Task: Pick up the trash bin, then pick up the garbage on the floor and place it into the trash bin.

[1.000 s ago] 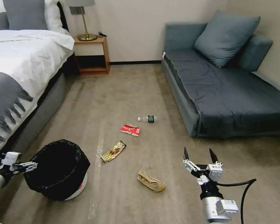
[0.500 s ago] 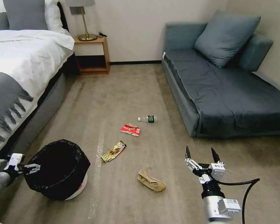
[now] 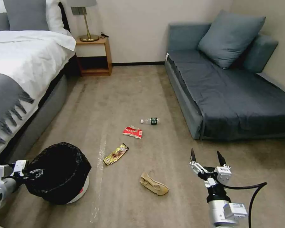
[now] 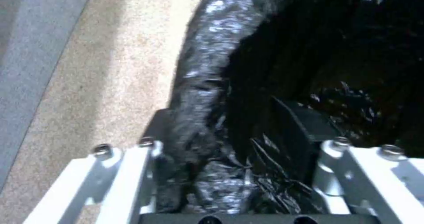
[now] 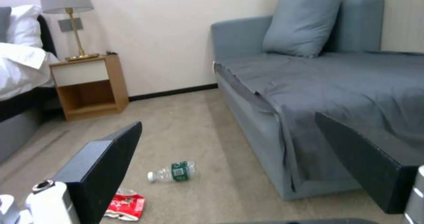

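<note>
Left gripper (image 3: 34, 173) astride trash bin (image 3: 58, 172) rim (jaws unclosed)

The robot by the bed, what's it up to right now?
It is at the first step. The left tool straddles the rim of the trash bin, one finger inside the black liner, one outside; whether it has clamped is unclear. The bin sits on the carpet. The right tool hovers open. The paper bag, gold wrapper, red packet and bottle lie on the floor.

Trash bin (image 3: 58, 172) at left beside the bed (image 3: 19, 76), sofa (image 3: 231, 91) at right (litter strewn between).
</note>
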You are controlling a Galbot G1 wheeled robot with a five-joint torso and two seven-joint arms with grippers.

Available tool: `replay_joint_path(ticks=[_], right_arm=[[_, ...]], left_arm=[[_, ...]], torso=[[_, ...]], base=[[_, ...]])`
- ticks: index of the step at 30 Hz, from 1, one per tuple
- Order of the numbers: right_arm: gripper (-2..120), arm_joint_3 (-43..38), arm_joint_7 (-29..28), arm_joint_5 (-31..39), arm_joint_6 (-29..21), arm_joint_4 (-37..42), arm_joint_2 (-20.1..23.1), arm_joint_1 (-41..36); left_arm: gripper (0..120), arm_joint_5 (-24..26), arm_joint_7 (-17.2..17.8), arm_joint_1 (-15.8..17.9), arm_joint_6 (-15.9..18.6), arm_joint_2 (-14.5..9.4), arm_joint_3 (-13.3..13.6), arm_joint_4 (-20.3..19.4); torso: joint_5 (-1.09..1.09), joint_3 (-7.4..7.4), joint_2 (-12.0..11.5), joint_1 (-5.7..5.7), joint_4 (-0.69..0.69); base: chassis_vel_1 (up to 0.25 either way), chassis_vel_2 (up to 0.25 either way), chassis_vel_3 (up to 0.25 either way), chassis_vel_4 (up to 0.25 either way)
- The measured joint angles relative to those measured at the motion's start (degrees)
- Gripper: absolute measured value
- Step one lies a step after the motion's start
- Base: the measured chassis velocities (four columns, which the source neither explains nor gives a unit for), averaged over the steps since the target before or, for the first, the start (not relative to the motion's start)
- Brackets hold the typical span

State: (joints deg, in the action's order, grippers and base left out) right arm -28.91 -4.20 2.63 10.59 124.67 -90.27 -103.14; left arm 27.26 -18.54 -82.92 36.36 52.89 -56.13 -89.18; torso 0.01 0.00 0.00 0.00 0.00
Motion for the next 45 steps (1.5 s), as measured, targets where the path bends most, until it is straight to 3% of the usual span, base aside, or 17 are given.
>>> replay_joint_path(ticks=[11, 14, 19, 31, 33, 36, 43, 45], right_arm=[[100, -0.26, -0.37, 0.62, -0.17, 0.05, -0.01, 0.41], [100, -0.29, -0.38, 0.76, -0.23, 0.05, 0.15, 0.54], [100, -0.26, -0.39, 0.87, -0.25, 0.02, 0.43, 0.53], [100, 0.63, -0.27, 1.13, -0.34, -2.07, 1.37, 1.27], [100, 0.73, -0.21, 1.13, -0.34, -2.32, 1.47, 1.33], [100, 1.31, 0.37, 1.04, -0.37, -4.64, 2.43, 2.41], [100, 2.3, 1.03, 1.46, -1.34, -6.9, 4.43, 3.8], [100, 4.75, 1.4, 4.03, -6.91, -7.6, 7.44, 4.44]], left_arm=[[10, 1.36, 2.11, -0.35, 0.77, 1.87, -0.42, -2.48], [6, 3.05, 3.56, -0.41, 1.31, 2.28, -0.58, -3.32], [5, 5.88, 6.53, -0.96, 2.29, 2.58, -1.53, -5.85], [4, 1.44, 10.03, -6.96, 3.46, 4.77, -5.24, -21.61], [4, 1.04, 10.04, -7.34, 3.46, 4.86, -5.34, -22.01], [2, -1.55, 10.06, -10.77, 3.35, 6.1, -7.05, -24.78], [2, -1.47, 9.59, -14.03, 3.08, 8.57, -10.63, -27.15], [2, -1.5, 9.36, -15.53, 3.05, 9.87, -12.44, -28.36]], torso=[[0.04, 0.0, 0.0, -0.01, 0.0], [0.01, 0.0, 0.0, 0.0, 0.02], [-0.1, 0.0, 0.0, 0.0, -0.01], [-0.02, 0.0, 0.0, 0.0, -0.02], [-0.01, 0.0, 0.0, 0.0, -0.02], [-0.01, 0.0, 0.0, 0.0, 0.0], [-0.01, 0.0, 0.0, 0.0, 0.0], [0.0, 0.0, 0.0, 0.0, 0.01]], base=[[0.0, 0.0, 0.0, 0.0], [0.0, 0.0, 0.0, 0.0], [0.0, 0.0, 0.0, 0.0], [0.0, 0.0, 0.0, 0.0], [0.0, 0.0, 0.0, 0.0], [0.0, 0.0, 0.0, 0.0], [0.0, 0.0, 0.0, 0.0], [0.0, 0.0, 0.0, 0.0]])
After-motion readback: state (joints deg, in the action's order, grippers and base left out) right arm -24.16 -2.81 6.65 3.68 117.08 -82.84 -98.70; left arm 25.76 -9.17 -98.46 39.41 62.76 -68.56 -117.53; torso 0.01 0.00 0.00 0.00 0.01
